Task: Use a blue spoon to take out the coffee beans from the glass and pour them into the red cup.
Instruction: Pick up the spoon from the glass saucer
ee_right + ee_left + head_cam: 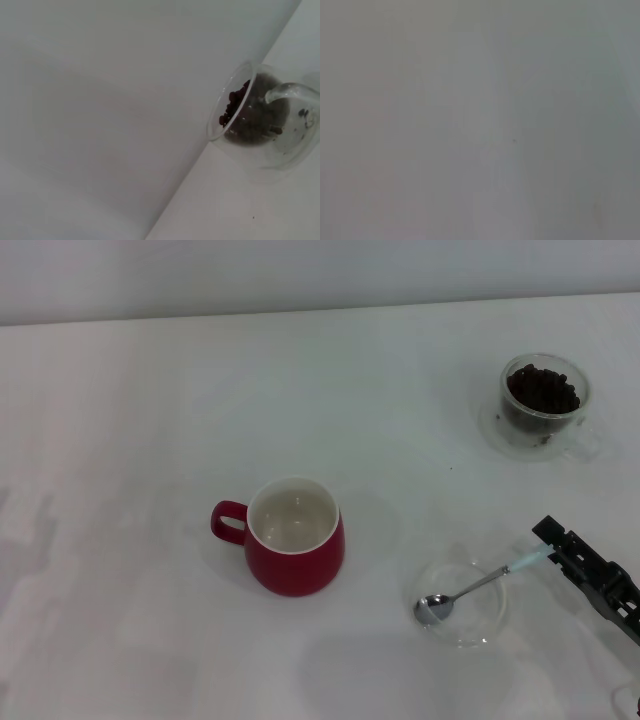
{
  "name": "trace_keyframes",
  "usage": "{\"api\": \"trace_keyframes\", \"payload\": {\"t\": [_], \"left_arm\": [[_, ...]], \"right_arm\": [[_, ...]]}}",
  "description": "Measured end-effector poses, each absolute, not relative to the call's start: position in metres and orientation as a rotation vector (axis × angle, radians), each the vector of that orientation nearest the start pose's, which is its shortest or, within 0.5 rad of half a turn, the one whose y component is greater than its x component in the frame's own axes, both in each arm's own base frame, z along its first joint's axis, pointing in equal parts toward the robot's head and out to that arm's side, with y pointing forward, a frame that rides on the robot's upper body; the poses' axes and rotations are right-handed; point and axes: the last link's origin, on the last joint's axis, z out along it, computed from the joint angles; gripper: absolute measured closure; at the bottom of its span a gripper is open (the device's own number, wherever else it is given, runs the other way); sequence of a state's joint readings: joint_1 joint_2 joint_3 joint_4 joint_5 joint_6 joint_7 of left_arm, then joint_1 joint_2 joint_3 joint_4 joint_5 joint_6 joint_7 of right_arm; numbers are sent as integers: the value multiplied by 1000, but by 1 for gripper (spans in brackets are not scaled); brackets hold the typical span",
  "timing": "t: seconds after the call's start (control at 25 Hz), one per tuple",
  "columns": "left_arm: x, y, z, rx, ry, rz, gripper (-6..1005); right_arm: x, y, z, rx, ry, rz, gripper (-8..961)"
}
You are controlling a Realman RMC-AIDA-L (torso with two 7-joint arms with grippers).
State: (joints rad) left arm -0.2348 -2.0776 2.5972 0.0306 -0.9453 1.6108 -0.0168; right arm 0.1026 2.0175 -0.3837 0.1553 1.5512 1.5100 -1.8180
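1. One red cup [293, 540] stands near the middle of the white table [150, 420]. It is rounded and glossy, white inside, with one loop handle toward the table's left edge.
2. One glass [543, 405] stands near the far right corner – clear, round, thick-walled, with a clear handle. Many small dark brown coffee beans [543, 390] fill it.
3. One blue spoon [470, 592] lies near the front right corner. Its shiny metal bowl rests in one shallow clear dish [462, 602]; its pale blue handle points to the right edge.
4. The right gripper [556, 546] – black – is at the handle's end; whether its fingers are apart or together, I cannot tell.
5. No writing is readable.
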Motion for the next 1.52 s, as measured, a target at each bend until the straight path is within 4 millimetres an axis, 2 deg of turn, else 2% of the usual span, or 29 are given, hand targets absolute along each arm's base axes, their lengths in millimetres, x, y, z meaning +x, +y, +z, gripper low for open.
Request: {"api": "trace_keyframes", "payload": {"t": [0.96, 1.2, 1.52], "left_arm": [[-348, 234, 4, -1642, -194, -668, 482], [-348, 234, 4, -1641, -195, -666, 483], [-349, 235, 4, -1642, -197, -664, 482]], "right_arm": [[372, 166, -46, -1505, 1679, 1299, 255], [373, 167, -47, -1506, 1683, 1291, 314], [373, 167, -49, -1494, 1694, 1284, 322]]}}
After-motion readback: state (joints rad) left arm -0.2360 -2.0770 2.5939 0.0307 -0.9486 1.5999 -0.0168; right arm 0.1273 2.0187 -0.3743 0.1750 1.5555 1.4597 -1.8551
